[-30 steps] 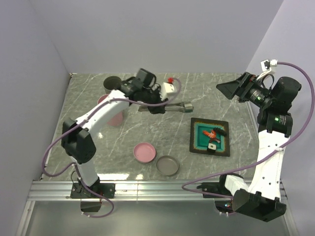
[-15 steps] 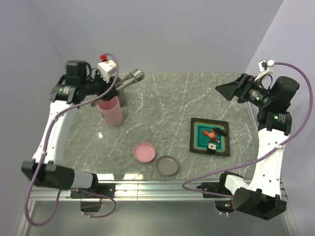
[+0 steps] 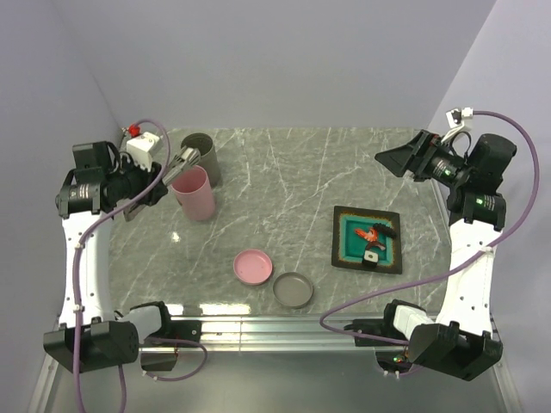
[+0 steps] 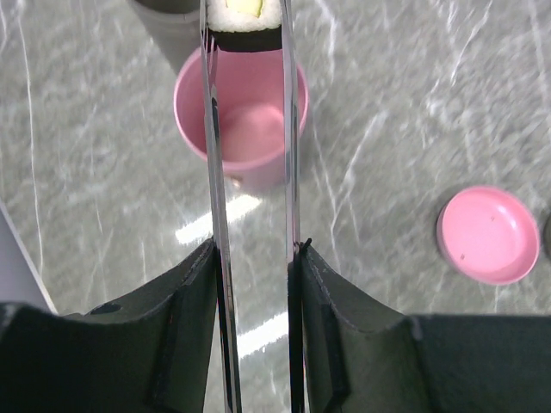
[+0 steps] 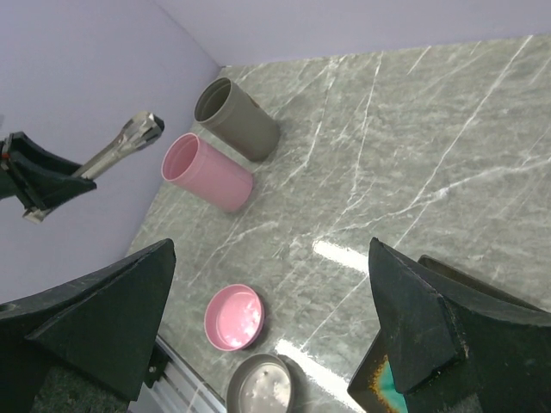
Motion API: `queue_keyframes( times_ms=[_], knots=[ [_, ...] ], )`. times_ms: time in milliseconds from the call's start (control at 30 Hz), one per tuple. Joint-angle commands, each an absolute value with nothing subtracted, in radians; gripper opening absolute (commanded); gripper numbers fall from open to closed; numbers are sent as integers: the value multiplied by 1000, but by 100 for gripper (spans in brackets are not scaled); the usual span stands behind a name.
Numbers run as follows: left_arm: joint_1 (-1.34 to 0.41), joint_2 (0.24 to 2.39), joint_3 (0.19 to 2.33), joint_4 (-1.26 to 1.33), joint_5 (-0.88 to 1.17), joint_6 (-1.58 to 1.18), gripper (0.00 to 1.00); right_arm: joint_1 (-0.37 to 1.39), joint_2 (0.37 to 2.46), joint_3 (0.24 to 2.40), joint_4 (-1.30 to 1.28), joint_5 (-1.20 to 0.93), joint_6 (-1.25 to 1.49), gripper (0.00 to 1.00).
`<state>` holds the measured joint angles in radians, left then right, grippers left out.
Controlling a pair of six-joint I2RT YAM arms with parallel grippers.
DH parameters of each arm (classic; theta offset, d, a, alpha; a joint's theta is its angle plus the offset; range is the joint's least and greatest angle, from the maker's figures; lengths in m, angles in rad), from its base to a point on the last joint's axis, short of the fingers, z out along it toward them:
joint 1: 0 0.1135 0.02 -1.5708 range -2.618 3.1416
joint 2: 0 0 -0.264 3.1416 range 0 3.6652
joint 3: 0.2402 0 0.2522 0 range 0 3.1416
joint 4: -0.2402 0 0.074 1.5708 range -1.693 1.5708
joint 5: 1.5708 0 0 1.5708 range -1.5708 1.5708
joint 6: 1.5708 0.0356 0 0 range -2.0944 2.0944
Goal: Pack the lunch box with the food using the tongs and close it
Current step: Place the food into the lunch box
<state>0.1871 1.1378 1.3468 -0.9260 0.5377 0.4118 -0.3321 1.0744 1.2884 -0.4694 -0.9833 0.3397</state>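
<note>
Held: sushi roll (image 4: 245,21) in tongs (image 4: 213,172), near pink cup (image 4: 185,103)
Likely soft, light, crumbly: pinch dark sides gently; left gripper (image 4: 254,284) clamps tongs; right gripper (image 5: 271,254) wide, empty.

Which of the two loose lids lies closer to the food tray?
The grey lid, by the table's near edge; the pink lid lies left of it, farther from the tray.
</note>
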Motion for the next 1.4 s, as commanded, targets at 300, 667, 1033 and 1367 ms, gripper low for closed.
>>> queue_keyframes(
  times_ms=[300, 667, 1033, 1367],
  knots=[
    [219, 1026, 1203, -891, 502, 451, 34, -337, 1071, 1253, -454, -1016, 291, 100],
    [221, 1078, 1190, -862, 488, 459, 40, -337, 1063, 1229, -445, -1020, 288, 100],
    [221, 1114, 1219, -862, 512, 445, 63, -337, 1058, 1229, -454, -1020, 270, 100],
    [219, 1150, 1391, -966, 662, 465, 65, -337, 1068, 1235, -456, -1035, 279, 100]
  ],
)
